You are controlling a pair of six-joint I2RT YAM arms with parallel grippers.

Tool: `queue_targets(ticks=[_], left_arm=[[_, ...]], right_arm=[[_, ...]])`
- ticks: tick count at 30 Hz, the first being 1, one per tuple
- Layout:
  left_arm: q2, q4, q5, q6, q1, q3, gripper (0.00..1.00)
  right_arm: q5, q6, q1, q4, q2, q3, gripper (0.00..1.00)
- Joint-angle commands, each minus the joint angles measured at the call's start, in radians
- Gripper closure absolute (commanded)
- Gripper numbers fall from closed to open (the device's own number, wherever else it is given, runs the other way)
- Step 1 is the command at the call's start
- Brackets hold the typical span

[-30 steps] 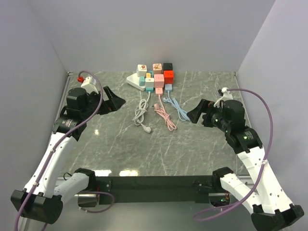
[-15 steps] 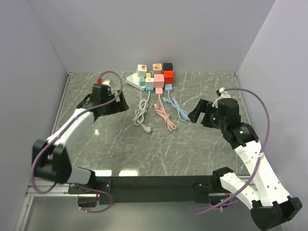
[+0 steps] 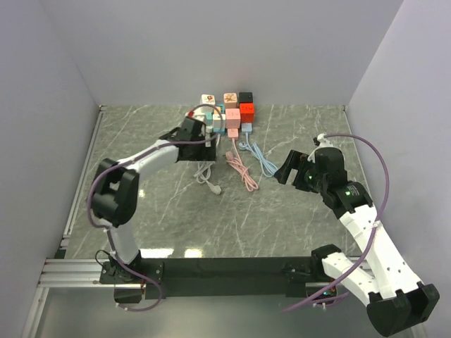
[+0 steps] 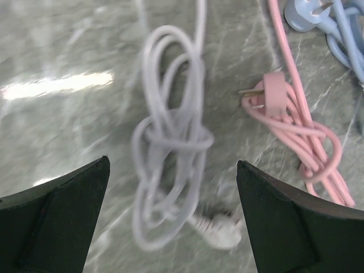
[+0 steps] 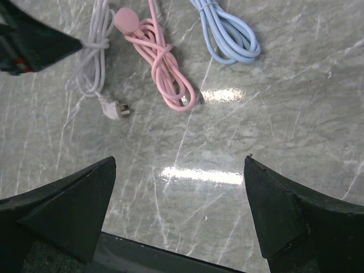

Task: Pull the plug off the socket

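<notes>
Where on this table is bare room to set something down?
Bare: the table's near part, between the cables and the near edge, and the left rear corner. Crowded: the rear middle, with plugs, white cable, pink cable, blue cable, and the left gripper over the white one.

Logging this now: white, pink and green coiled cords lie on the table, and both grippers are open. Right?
Nearly. The third is a light blue cord, not green, as the right wrist view shows. The white cord, pink cord, open left gripper and open right gripper all stand.
</notes>
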Motion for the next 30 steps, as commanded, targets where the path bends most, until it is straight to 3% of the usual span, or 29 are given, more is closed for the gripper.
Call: queue_targets(ticks=[1, 7, 9, 10, 12, 13, 14, 26, 30], left_arm=[[0.101, -0.001, -0.095, 0.014, -0.051, 0.064, 0.01], [0.187, -0.034, -0.207, -0.014, -0.057, 0.09, 0.1], [0.184, -0.005, -0.18, -0.003, -0.059, 0.066, 0.26], [0.181, 0.007, -0.162, 0.002, -0.062, 0.056, 0.46], [0.161, 0.015, -0.138, 0.009, -0.081, 0.024, 0.69], [0.147, 0.016, -0.137, 0.009, -0.092, 0.007, 0.93], [0.131, 0.01, -0.132, 0.003, -0.105, -0.037, 0.99], [-0.377, -0.181, 0.078, -0.349, -0.342, -0.465, 0.99], [-0.492, -0.225, 0.13, -0.458, -0.494, -0.545, 0.99]], right_arm=[[0.002, 0.004, 0.007, 0.05, 0.009, 0.001, 0.0], [-0.001, 0.004, 0.006, 0.058, 0.029, 0.014, 0.0], [-0.001, 0.006, 0.006, 0.062, 0.027, 0.011, 0.0], [-0.001, 0.009, 0.007, 0.064, 0.025, 0.008, 0.0], [-0.005, 0.009, 0.006, 0.073, 0.024, 0.005, 0.0], [-0.005, 0.009, 0.007, 0.073, 0.025, 0.003, 0.0], [-0.005, 0.009, 0.006, 0.073, 0.027, 0.005, 0.0], [-0.084, 0.021, 0.007, 0.139, 0.087, -0.048, 0.01], [-0.106, 0.011, 0.027, 0.162, 0.143, -0.049, 0.02]])
